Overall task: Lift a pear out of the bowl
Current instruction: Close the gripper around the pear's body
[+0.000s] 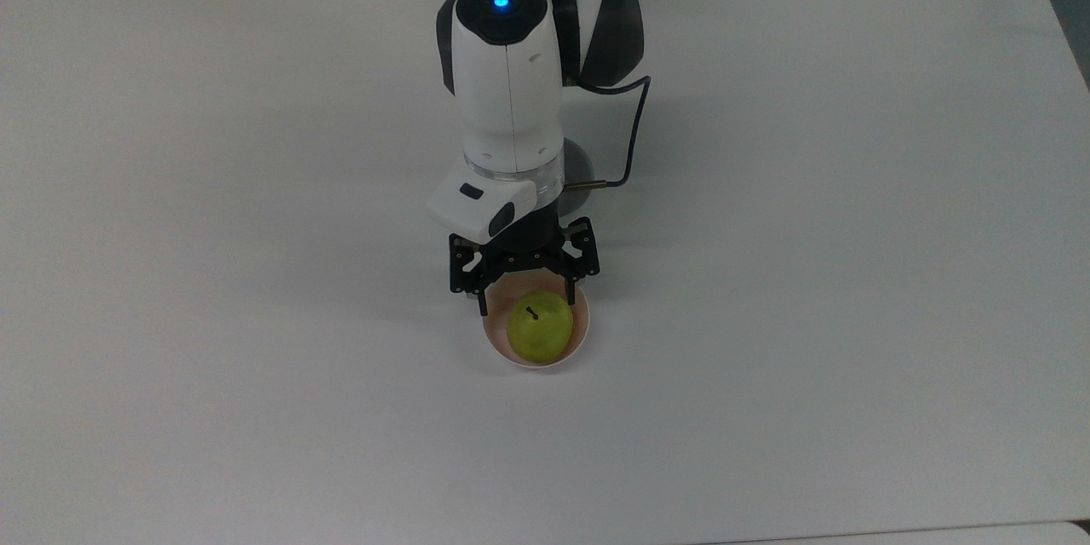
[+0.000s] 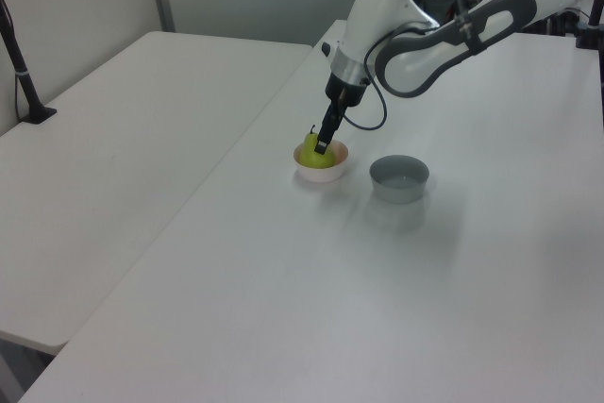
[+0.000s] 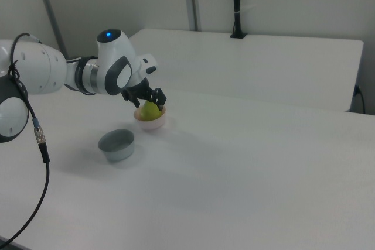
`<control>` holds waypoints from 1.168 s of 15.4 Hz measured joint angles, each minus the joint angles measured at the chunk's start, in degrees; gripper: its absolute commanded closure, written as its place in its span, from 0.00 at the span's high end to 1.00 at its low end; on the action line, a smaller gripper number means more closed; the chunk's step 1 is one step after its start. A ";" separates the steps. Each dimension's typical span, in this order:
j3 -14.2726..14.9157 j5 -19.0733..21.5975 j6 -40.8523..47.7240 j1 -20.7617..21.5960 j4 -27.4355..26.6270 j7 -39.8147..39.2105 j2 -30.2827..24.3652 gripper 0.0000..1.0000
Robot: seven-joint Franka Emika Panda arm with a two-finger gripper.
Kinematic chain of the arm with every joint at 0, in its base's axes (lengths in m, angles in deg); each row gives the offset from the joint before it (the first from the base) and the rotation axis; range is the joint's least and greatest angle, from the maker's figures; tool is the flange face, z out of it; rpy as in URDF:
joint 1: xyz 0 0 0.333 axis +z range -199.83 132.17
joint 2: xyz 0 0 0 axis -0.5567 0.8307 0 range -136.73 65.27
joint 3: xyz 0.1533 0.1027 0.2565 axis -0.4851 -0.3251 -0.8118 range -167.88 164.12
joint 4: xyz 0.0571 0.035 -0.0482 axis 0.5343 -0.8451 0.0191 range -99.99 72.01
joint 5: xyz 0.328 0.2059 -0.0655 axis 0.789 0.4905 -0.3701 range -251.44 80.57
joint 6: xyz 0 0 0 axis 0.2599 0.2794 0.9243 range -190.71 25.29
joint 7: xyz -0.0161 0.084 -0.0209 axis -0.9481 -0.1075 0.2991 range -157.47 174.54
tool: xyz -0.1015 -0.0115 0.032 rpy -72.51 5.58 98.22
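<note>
The pear (image 1: 539, 326) sits upright in the pink bowl (image 1: 576, 344) on the white table (image 1: 255, 400), its dark stem pointing up. In the top view the near half of the bowl and most of the pear lie clear of the arm. The hand (image 1: 526, 304) hangs over the bowl's far rim, open, its two fingertips spread to either side of the pear's far part and wider than the fruit. In the left view the hand (image 2: 322, 146) reaches down beside the pear (image 2: 313, 150); whether it touches is unclear. Beyond, the white arm (image 1: 507, 94) partly hides a grey bowl (image 1: 579, 174), which stands near the pink bowl (image 2: 321, 173) in the left view.
</note>
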 measured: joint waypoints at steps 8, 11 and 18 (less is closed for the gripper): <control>0.00 0.00 -3.36 0.30 0.06 0.53 1.14 0.89; 0.00 0.00 -3.36 0.38 0.06 0.53 1.15 0.89; 0.00 -0.12 -3.36 0.48 0.05 0.53 1.84 0.89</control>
